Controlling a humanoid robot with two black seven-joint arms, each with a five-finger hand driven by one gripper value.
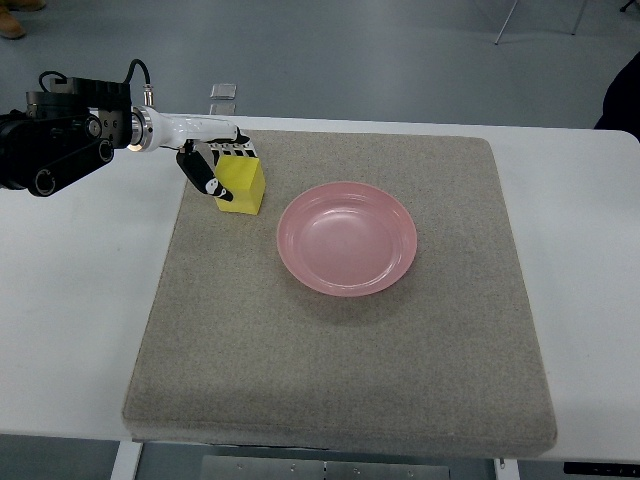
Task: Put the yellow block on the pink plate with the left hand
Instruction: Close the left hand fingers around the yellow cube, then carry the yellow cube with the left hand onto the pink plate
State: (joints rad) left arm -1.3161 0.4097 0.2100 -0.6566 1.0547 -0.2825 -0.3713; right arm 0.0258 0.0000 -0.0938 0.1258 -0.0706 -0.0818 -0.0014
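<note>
While left hand (212,160) grips it, yellow block (241,186) sits beside pink plate (346,238)

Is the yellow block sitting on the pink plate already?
No, the yellow foam block sits on the grey mat to the left of the round pink plate, which holds nothing, with the left hand at the block.

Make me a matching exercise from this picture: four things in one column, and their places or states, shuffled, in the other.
1. cube-shaped yellow block
2. round pink plate
3. left hand
4. grey felt mat

a. empty, at the mat's centre
b. covers the white table
c. fingers at the block's left side
d. just left of the plate

Pairs: 1-d, 2-a, 3-c, 4-b
</note>
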